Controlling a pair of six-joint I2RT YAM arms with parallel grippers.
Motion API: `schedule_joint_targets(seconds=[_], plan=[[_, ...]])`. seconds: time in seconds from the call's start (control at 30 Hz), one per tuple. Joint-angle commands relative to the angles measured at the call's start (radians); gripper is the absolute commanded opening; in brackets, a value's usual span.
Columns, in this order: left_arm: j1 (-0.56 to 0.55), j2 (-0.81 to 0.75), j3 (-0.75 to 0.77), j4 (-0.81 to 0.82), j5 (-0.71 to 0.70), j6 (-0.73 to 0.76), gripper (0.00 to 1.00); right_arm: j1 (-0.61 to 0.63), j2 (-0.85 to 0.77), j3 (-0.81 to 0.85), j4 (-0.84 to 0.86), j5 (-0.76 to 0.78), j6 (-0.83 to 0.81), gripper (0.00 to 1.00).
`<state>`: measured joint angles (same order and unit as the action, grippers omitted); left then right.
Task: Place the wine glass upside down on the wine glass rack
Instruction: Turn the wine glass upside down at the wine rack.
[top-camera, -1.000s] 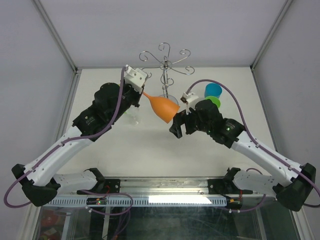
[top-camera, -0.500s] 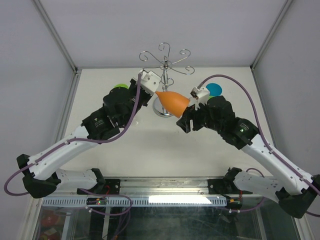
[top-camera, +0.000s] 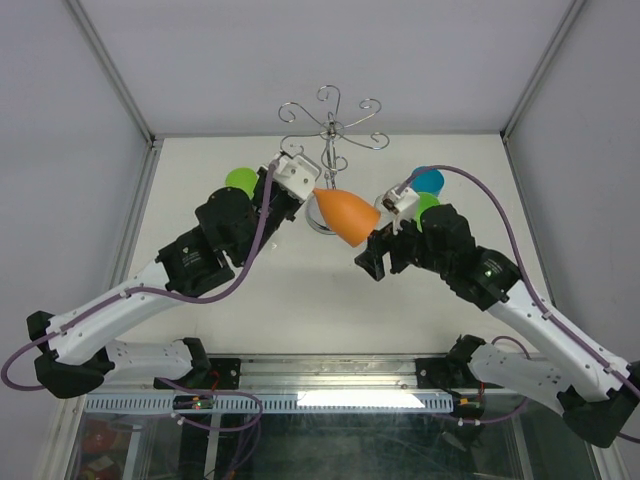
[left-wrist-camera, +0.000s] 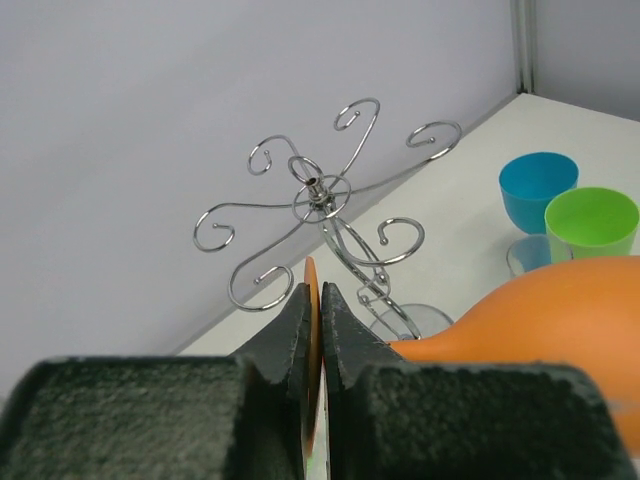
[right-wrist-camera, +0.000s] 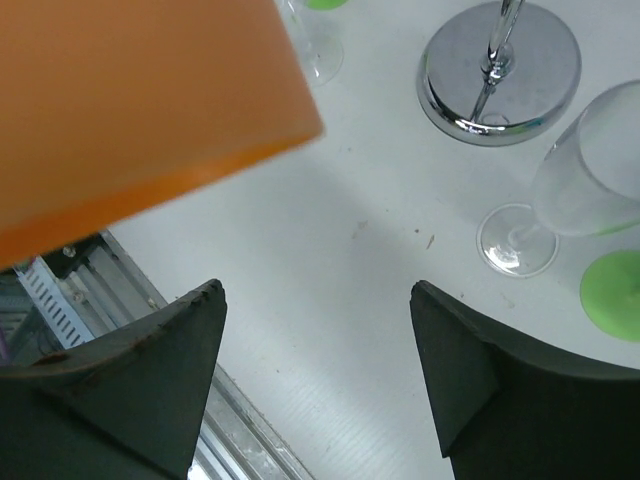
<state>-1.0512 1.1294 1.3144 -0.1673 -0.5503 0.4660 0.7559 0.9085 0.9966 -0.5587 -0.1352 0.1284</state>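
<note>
We see the left gripper clamped on the thin, flat foot of the wine glass. Its smooth, matte orange, egg-shaped bowl is held on its side in the air. It hangs over the domed chrome base of the wine glass rack, whose curled wire arms rise by the middle of the tabletop's far edge. The right gripper stands wide, gripping nothing, just beside the bowl's rim. Since half a second ago the rim has swung toward the near edge.

rack: shiny chrome wire | orange glass: matt, smooth | table: matt white
</note>
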Motion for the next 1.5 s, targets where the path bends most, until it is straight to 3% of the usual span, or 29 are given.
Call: schedule_joint_targets(seconds=[0.0, 0.37, 0.67, 1.0, 1.47], plan=[[-0.012, -0.032, -0.027, -0.012, -0.033, 0.058, 0.0, 0.005, -0.102, -0.045, 0.077, -0.026, -0.082, 0.79], [-0.013, -0.039, -0.049, -0.049, -0.004, 0.114, 0.0, 0.005, -0.178, 0.094, -0.002, 0.007, -0.102, 0.8], [-0.02, -0.012, -0.024, -0.118, 0.253, 0.114, 0.0, 0.005, 0.06, 0.314, 0.004, -0.204, 0.028, 0.61], [-0.045, 0.021, 0.016, -0.12, 0.339, 0.134, 0.0, 0.005, 0.138, 0.28, 0.237, -0.268, 0.136, 0.49], [-0.059, 0.018, 0.028, -0.117, 0.363, 0.134, 0.0, 0.003, 0.164, 0.228, 0.236, -0.212, 0.155, 0.42]])
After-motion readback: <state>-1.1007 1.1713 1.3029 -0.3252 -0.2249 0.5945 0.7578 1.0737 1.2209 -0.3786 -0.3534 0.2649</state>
